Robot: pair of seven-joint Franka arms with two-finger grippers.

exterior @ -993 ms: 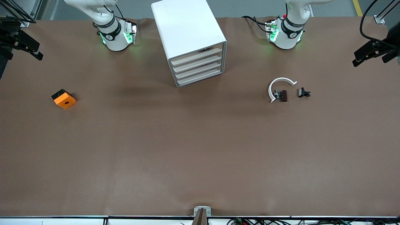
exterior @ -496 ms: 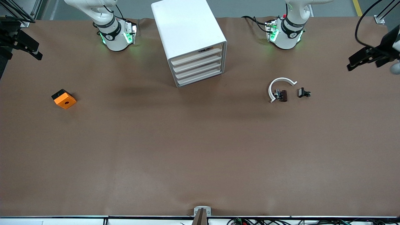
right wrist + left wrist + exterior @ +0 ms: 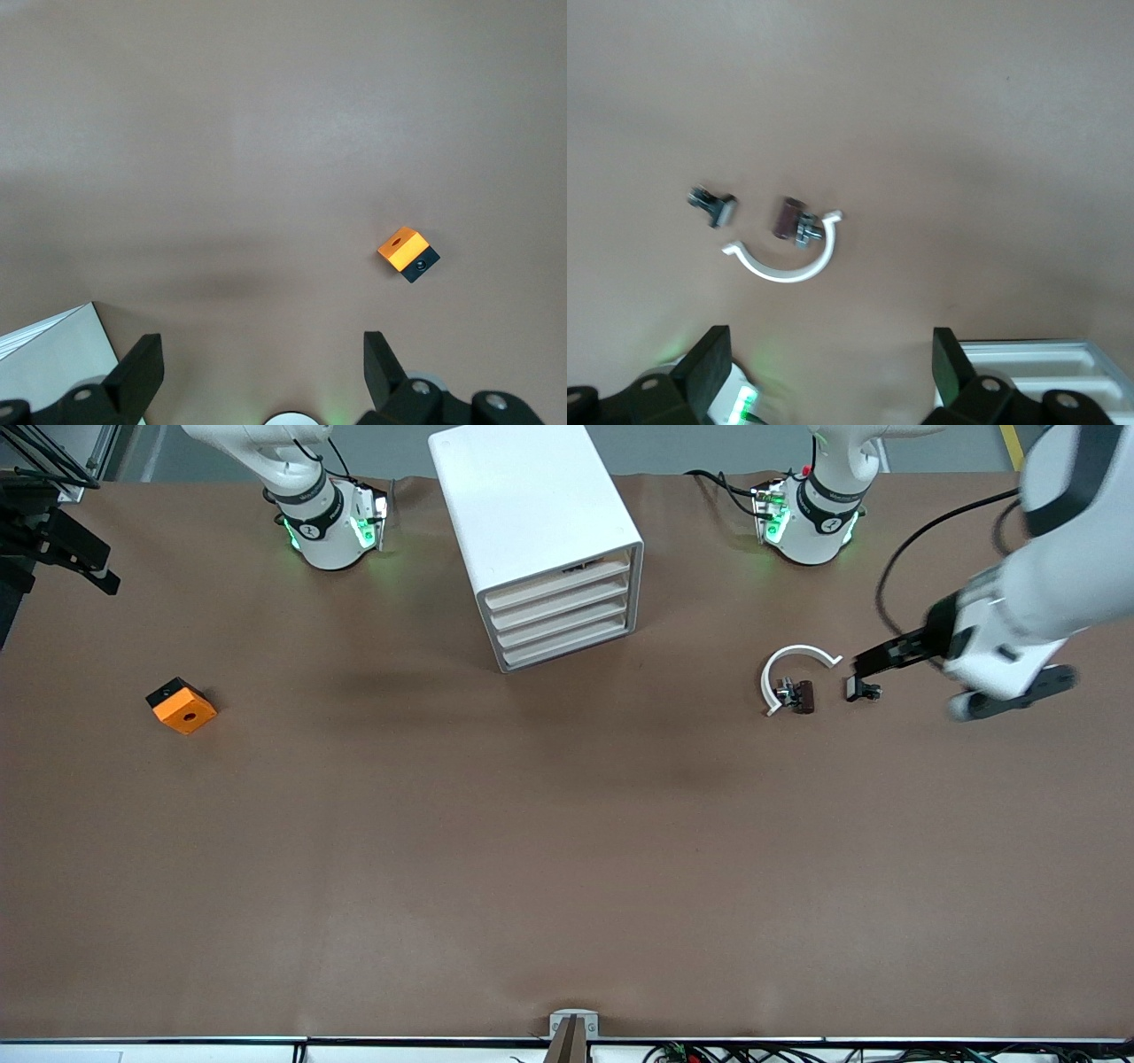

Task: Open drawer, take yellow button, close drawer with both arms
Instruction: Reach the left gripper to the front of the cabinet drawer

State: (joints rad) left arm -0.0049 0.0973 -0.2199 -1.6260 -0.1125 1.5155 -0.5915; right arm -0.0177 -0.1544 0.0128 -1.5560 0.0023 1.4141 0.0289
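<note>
The white cabinet (image 3: pixel 532 522) stands between the two arm bases, and its four cream-fronted drawers (image 3: pixel 560 614) are all shut. The button is hidden. My left gripper (image 3: pixel 877 657) hangs open and empty over the small black part (image 3: pixel 861 688), toward the left arm's end of the table. In the left wrist view its fingers (image 3: pixel 709 365) stand wide apart, with a corner of the drawers (image 3: pixel 1050 365) beside them. My right gripper (image 3: pixel 66 571) waits open and empty at the right arm's end of the table; its wrist view shows the fingers (image 3: pixel 142 365) spread, and the gripper (image 3: pixel 261 363) holds nothing.
An orange block (image 3: pixel 182 705) with a hole lies near the right arm's end, and the right wrist view shows the same block (image 3: pixel 407 252). A white arc (image 3: pixel 793 666) with a brown part (image 3: pixel 802 695) lies beside the black part.
The left arm has swung in from the table's end until its gripper is over the small black part. The right arm and the drawers have not moved.
</note>
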